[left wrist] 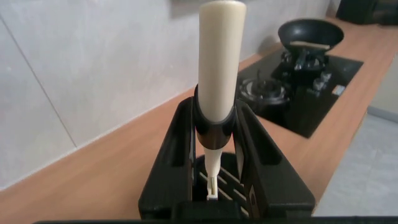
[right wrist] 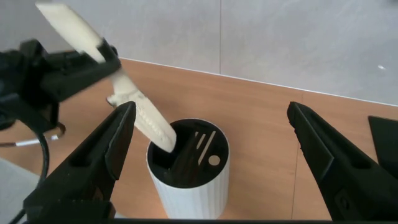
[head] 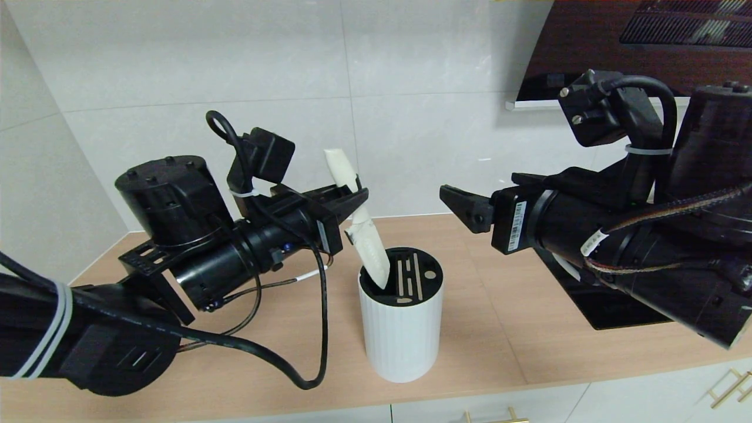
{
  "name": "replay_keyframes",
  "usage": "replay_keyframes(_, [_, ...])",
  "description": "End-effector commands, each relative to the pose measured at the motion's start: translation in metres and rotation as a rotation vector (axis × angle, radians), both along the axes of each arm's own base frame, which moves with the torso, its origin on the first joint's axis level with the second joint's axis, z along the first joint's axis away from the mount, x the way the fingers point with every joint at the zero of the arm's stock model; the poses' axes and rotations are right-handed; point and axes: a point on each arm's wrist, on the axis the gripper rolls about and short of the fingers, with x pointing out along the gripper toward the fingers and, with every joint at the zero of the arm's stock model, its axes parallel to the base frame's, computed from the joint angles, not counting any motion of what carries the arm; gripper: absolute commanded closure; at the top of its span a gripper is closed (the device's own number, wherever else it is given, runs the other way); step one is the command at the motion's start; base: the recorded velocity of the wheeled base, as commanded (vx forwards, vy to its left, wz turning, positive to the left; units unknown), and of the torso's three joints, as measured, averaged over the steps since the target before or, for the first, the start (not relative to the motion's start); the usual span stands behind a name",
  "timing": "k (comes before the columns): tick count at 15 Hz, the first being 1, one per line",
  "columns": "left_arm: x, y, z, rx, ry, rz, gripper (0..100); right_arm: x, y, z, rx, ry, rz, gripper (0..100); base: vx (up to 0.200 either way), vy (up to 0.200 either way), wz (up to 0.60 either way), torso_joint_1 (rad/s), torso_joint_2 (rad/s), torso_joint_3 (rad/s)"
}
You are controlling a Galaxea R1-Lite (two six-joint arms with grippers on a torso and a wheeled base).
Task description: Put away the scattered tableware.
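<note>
Holding the knife (head: 371, 249) at the dark collar between its cream handle and white blade, the left gripper (head: 353, 202) sat above and just left of the holder (head: 402, 329). Its fingers were clamped on the collar from both sides. The left arm came in from the left with the wrist roughly level, pointing toward the right arm.

The knife was tilted, with the handle up and leaning left toward the wall and the blade sloping down to the right. The blade tip was just above the wide opening on the left side of the holder's black top, and the whole blade was in view.

The right gripper (right wrist: 211, 112) hung at about the same height, right of the holder. Its jaws were spread wide, and its fingertips were well apart from both knife and holder.

The holder was a white ribbed cylinder, upright on the wooden countertop (head: 499, 329) near the front edge. Its black insert had narrow slots and a small round hole beside the wide opening.

A black cooktop (head: 611, 305) was set into the counter on the right, under the right arm. A black frying pan (left wrist: 310, 32) sat on its far burner. A dark range hood (head: 617, 53) hung above it against the pale tiled wall (head: 235, 59). Brass cabinet handles (head: 725, 388) showed below the counter front.
</note>
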Motion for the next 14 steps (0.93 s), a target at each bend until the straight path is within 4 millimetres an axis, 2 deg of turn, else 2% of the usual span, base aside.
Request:
replay_keyframes(1, [0.005, -0.005, -0.012, 0.017, 0.034, -0.006, 100, 0.0, 0.0, -0.001, -0.001, 0.001, -0.001, 0, 0.0, 0.0, 0.0, 0.0, 0.0, 0.0])
replay_keyframes(7, [0.003, -0.022, -0.038, 0.068, 0.1, -0.035, 100, 0.002, -0.001, -0.001, -0.001, 0.001, -0.007, 0, 0.0, 0.0, 0.0, 0.0, 0.0, 0.0])
replay_keyframes(14, [0.009, -0.038, -0.059, 0.076, 0.063, 0.006, 100, 0.002, -0.001, -0.001, -0.001, 0.001, -0.006, 0, 0.0, 0.0, 0.0, 0.0, 0.0, 0.0])
